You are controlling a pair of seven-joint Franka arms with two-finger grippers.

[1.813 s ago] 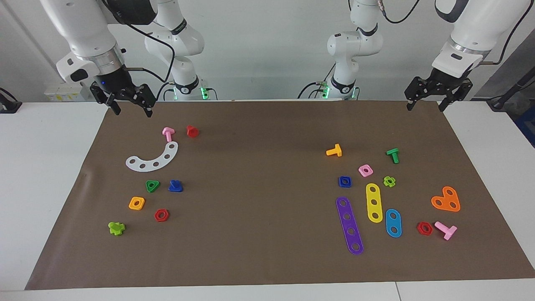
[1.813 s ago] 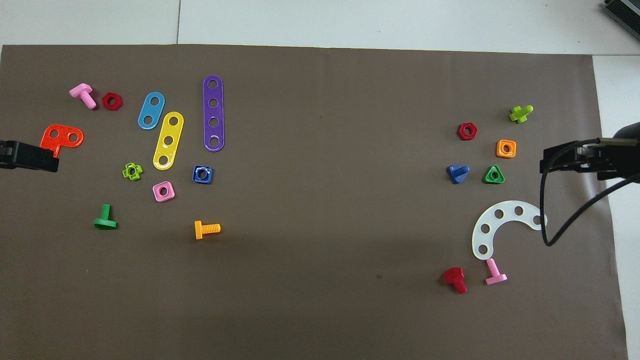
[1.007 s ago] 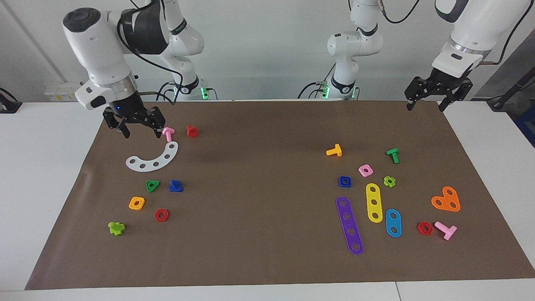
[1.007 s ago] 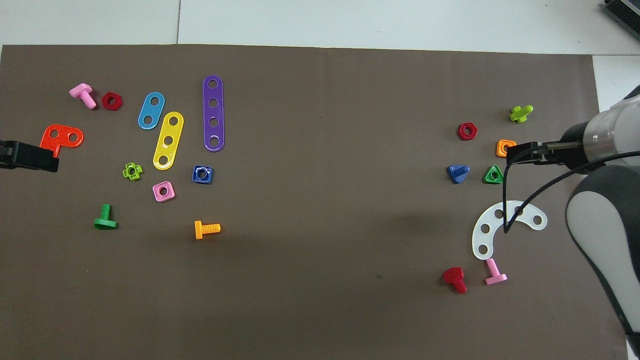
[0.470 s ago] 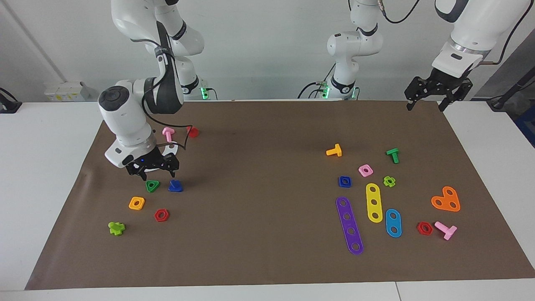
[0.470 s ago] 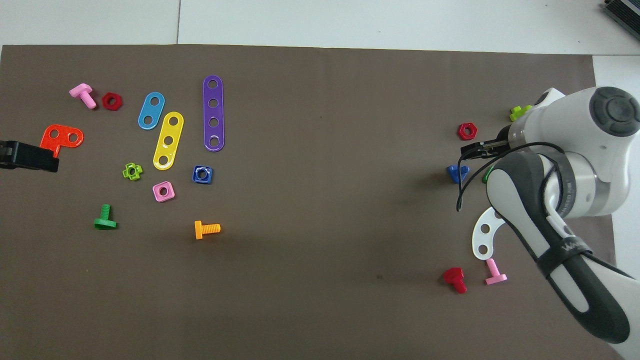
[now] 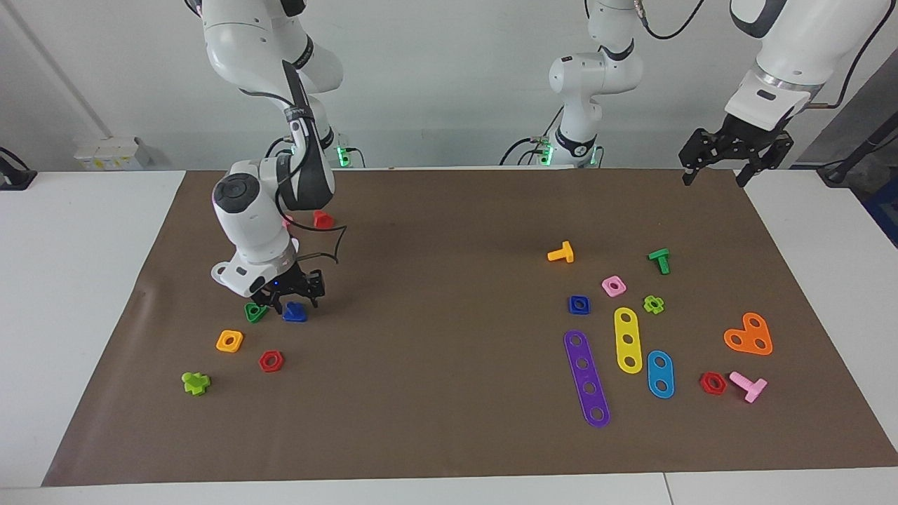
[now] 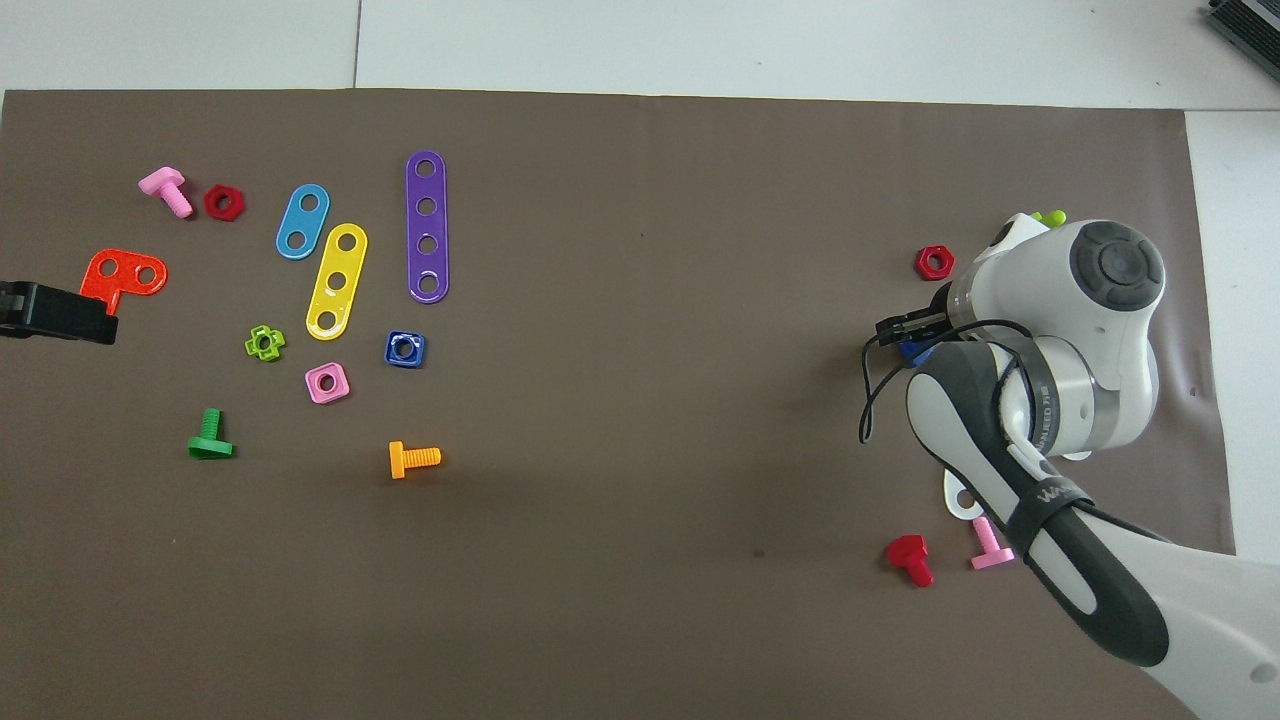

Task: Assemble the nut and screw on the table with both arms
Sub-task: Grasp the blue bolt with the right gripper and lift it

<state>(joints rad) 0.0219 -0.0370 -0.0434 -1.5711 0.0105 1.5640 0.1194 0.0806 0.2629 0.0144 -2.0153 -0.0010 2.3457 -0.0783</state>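
Note:
The blue screw (image 7: 295,313) stands on its triangular head on the brown mat (image 7: 449,231), toward the right arm's end of the table. My right gripper (image 7: 289,303) is closing, low over it, a finger on either side of the shaft. I cannot tell if they touch it. In the overhead view the right arm covers most of the screw (image 8: 910,351). The blue square nut (image 7: 579,304) lies flat toward the left arm's end, also seen from overhead (image 8: 405,348). My left gripper (image 7: 713,179) waits open and empty, raised over the mat's edge.
A green triangular nut (image 7: 255,311) lies right beside the blue screw. An orange square nut (image 7: 229,341) and a red hex nut (image 7: 271,361) lie farther from the robots. A pink square nut (image 7: 614,285) and a purple strip (image 7: 587,379) lie by the blue nut.
My right arm has swung out from the mat's edge by the robots and come down over the blue screw, its gripper starting to close. The left arm has not moved. No part has moved.

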